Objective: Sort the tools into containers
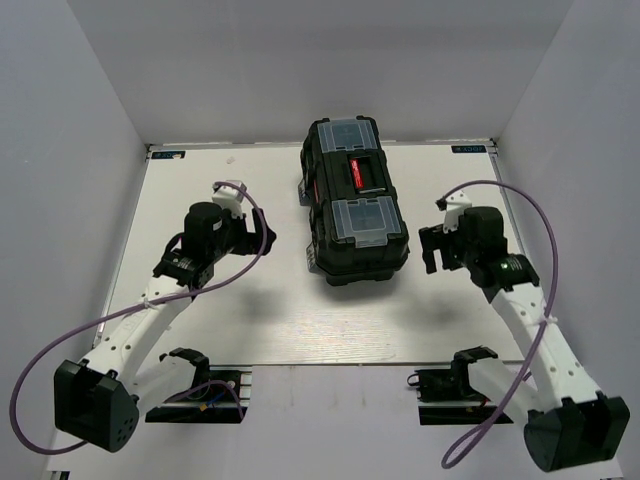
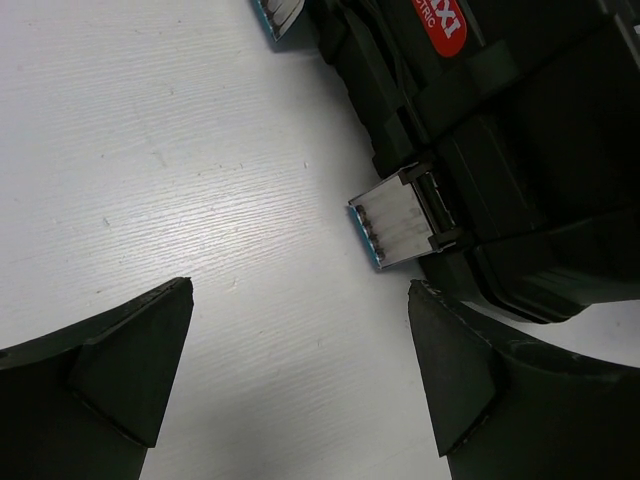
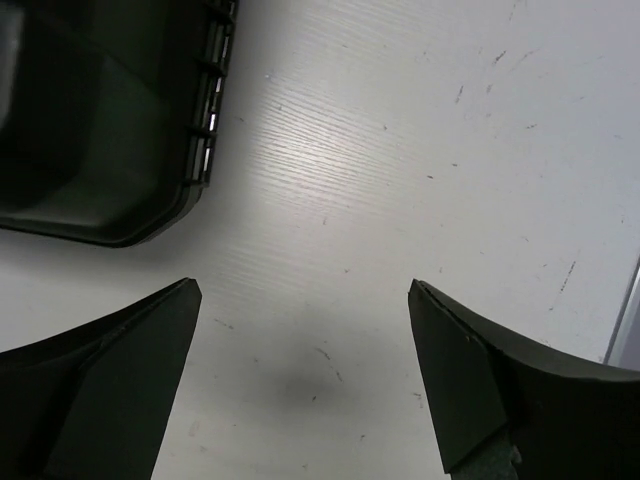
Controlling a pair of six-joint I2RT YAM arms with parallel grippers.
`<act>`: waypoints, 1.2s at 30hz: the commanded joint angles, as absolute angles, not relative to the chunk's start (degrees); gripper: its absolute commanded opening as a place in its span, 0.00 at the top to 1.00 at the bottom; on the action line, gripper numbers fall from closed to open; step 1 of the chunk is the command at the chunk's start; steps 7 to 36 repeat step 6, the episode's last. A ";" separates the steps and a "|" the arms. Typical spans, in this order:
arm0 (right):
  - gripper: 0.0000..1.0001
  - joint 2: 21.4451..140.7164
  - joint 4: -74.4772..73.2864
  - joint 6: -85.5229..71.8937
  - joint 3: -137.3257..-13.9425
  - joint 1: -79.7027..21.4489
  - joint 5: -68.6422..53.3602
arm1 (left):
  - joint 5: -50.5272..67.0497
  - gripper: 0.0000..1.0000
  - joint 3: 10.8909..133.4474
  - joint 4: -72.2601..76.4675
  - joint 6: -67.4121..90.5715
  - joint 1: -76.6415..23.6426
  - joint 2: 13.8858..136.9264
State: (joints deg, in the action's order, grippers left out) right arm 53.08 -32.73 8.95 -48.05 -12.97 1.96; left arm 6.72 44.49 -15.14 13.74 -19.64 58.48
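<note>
Bright, even overhead light casts soft shadows.

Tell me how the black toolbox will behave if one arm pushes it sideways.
The toolbox looks like rigid moulded plastic, so it should stay stiff rather than flex. It sits low and broad on the smooth table, so it would probably slide, not tip. It dwarfs the open left hand, so it may be heavy for one arm; its contents are hidden.
</note>
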 commanded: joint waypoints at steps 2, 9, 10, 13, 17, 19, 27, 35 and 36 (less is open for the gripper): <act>0.10 48.26 -30.15 7.12 -45.45 -12.92 -1.32 | 7.65 0.01 44.56 -15.03 12.13 -19.86 57.30; 0.10 44.93 -29.27 6.42 -42.89 -12.57 -1.41 | 7.65 0.01 44.56 -15.03 12.13 -19.86 57.30; 0.10 44.93 -29.27 6.42 -42.89 -12.57 -1.41 | 7.65 0.01 44.56 -15.03 12.13 -19.86 57.30; 0.10 44.93 -29.27 6.42 -42.89 -12.57 -1.41 | 7.65 0.01 44.56 -15.03 12.13 -19.86 57.30; 0.10 44.93 -29.27 6.42 -42.89 -12.57 -1.41 | 7.65 0.01 44.56 -15.03 12.13 -19.86 57.30; 0.10 44.93 -29.27 6.42 -42.89 -12.57 -1.41 | 7.65 0.01 44.56 -15.03 12.13 -19.86 57.30; 0.10 44.93 -29.27 6.42 -42.89 -12.57 -1.41 | 7.65 0.01 44.56 -15.03 12.13 -19.86 57.30; 0.10 44.93 -29.27 6.42 -42.89 -12.57 -1.41 | 7.65 0.01 44.56 -15.03 12.13 -19.86 57.30; 0.10 44.93 -29.27 6.42 -42.89 -12.57 -1.41 | 7.65 0.01 44.56 -15.03 12.13 -19.86 57.30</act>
